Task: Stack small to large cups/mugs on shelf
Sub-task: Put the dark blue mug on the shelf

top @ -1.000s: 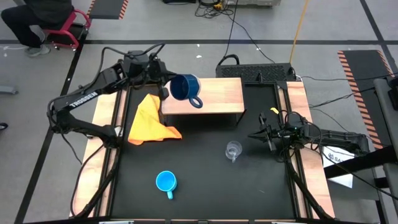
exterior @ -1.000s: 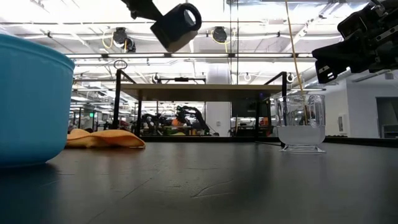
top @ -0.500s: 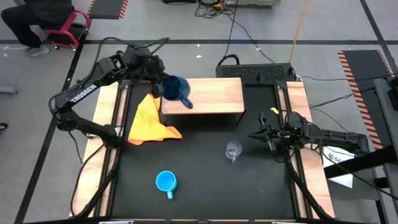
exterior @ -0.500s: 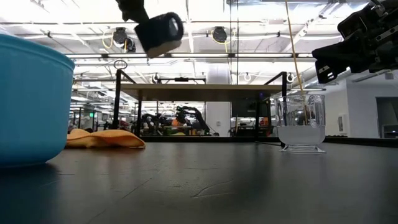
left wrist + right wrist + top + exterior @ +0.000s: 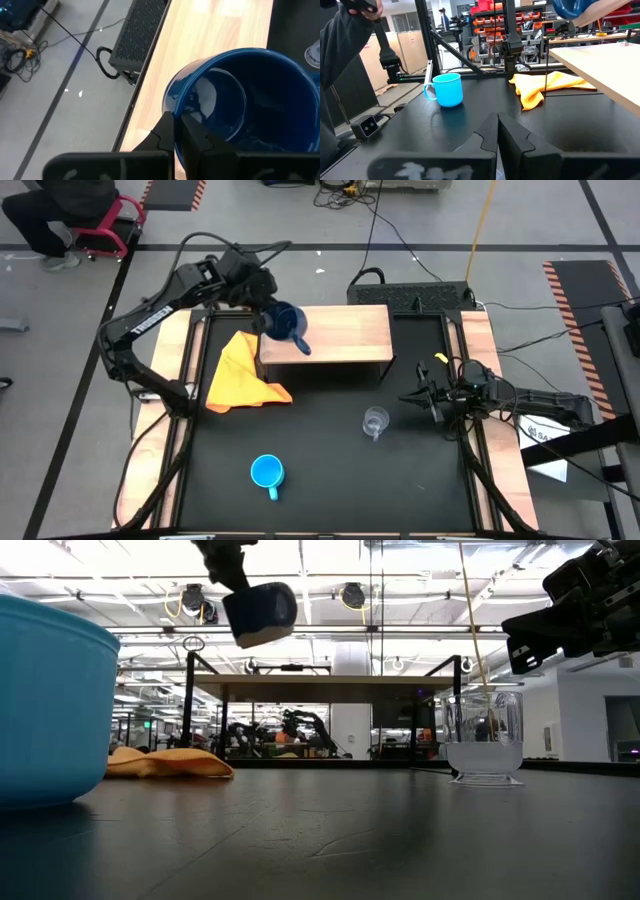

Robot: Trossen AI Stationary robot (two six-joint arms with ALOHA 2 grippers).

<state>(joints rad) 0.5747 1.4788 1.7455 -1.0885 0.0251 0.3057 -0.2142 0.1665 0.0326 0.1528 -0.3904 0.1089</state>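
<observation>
High view: the dark blue mug (image 5: 287, 322), glossy, hangs tilted over the shelf (image 5: 340, 332) at its left end, upper centre of the frame, the left gripper (image 5: 268, 318) clamped on its rim.

Low view: the mug (image 5: 260, 612) sits upper left, above the shelf top.

Left wrist view: fingers (image 5: 165, 131) pinch the rim.

Right wrist view: the right gripper (image 5: 497, 131) has its jaws together, holding nothing.

The dark blue mug (image 5: 240, 100) pinched in the left gripper (image 5: 177, 131) looked glossy; the shelf (image 5: 210, 35) beneath showed smooth, pale wood.
</observation>
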